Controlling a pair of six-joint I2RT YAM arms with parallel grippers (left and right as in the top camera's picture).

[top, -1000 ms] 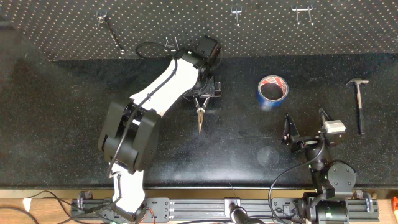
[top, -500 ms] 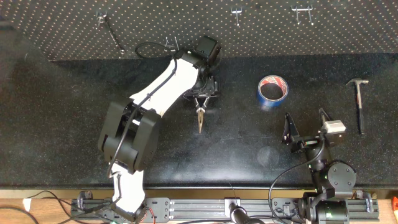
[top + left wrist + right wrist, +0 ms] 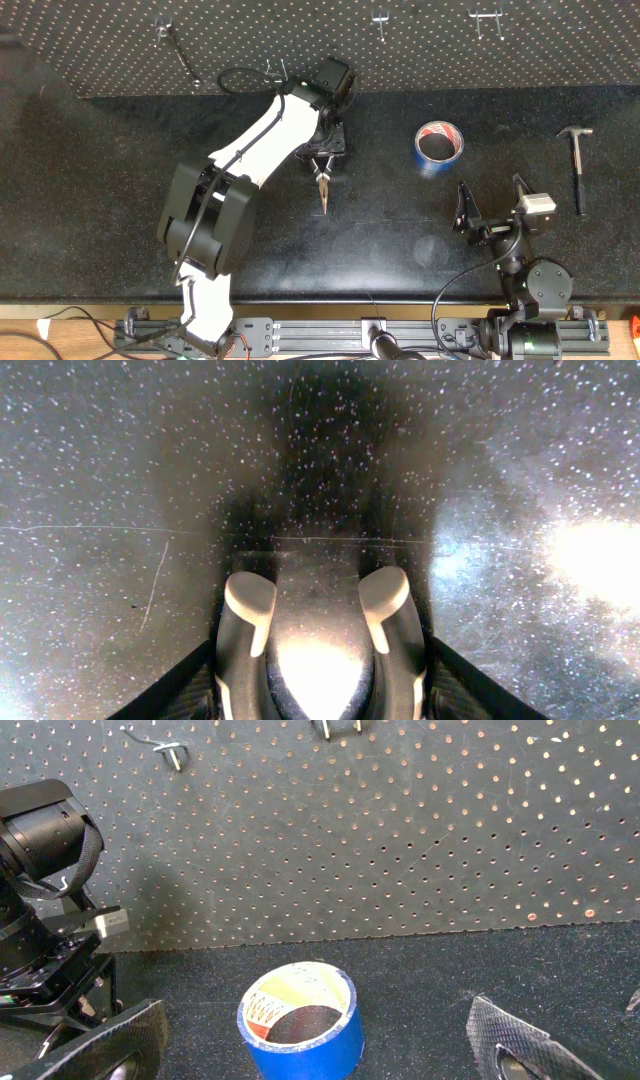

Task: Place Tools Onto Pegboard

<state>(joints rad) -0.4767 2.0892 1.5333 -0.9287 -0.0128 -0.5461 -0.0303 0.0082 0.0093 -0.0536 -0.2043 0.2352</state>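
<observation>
Two arms: both at the black table [image 3: 120,180]
Right gripper [image 3: 490,208]: nearest the bases, jaws spread wide and empty, facing the blue tape roll [image 3: 439,146]
Pliers [image 3: 323,192]: flat on the table, nose toward the bases
Left gripper [image 3: 322,160]: over the pliers' handles; it grips them
Hammer [image 3: 577,170]: lying far right
Pegboard [image 3: 420,55]: wrench [image 3: 183,55] hanging at left

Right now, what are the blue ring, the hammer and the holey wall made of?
The blue ring looks like a tape roll: matte blue outside, a paler, probably cardboard core. The hammer seems to have a greyish metal head; its dark handle is too small to judge. The holey wall looks like dull dark pegboard, perhaps hardboard or painted metal.
</observation>
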